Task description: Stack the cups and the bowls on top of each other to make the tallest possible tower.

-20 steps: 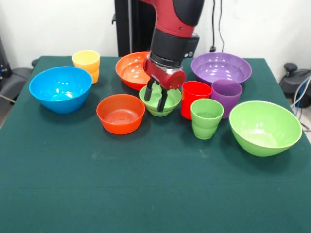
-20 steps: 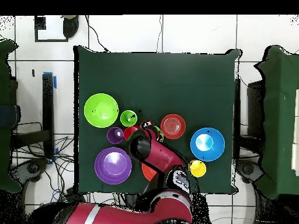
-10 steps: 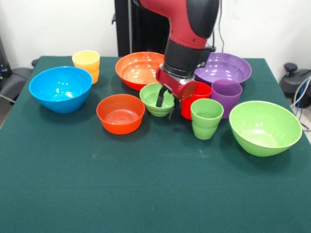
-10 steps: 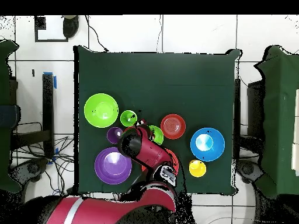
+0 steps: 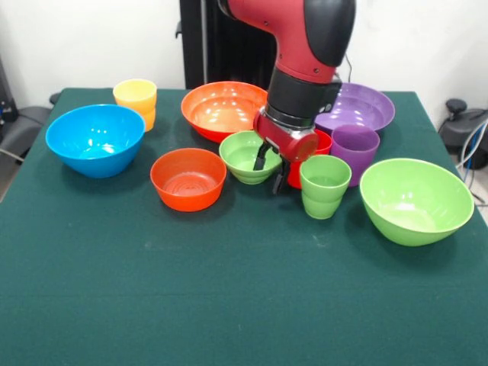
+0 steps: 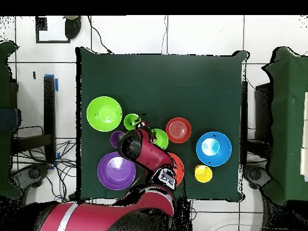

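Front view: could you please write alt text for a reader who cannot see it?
A red robot arm holds its open tool low between a small green bowl and a red cup, holding nothing. Other colourful bowls and cups stand separately on the green table; nothing is stacked.

White wall, tiled floor

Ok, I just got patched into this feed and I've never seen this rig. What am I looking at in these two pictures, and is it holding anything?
One red and black robot arm works at a green table. One picture looks across the table, the other straight down. Its gripper hangs open and empty between the small green bowl and the red cup, which it partly hides. Nothing is stacked yet. Also on the cloth: a yellow cup, purple cup, green cup, and blue, large orange, small orange-red, purple and large green bowls.
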Robot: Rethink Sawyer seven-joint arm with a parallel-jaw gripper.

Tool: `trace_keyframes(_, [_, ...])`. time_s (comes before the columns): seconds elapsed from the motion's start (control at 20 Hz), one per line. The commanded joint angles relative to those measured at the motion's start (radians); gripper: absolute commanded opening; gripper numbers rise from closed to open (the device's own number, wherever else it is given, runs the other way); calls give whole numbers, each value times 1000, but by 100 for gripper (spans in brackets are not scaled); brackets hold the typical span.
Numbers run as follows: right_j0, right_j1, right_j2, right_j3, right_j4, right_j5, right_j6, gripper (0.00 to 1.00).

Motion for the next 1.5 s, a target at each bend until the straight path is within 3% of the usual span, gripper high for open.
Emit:
trace_keyframes(0.05, [11,37,66,-59,39,32,176,100])
trace_keyframes(0.3, [-49,44,94,-28,-50,-18,144,100])
trace_keyframes(0.5, [-50,76,95,-37,-76,-48,134,100])
trace_keyframes(0.55, [-57,77,92,-37,-90,-50,129,0])
trace_keyframes(1.05, [-73,61,84,-41,-125,-38,129,0])
trace_keyframes(1.5, [-58,61,71,-54,-110,-15,131,0])
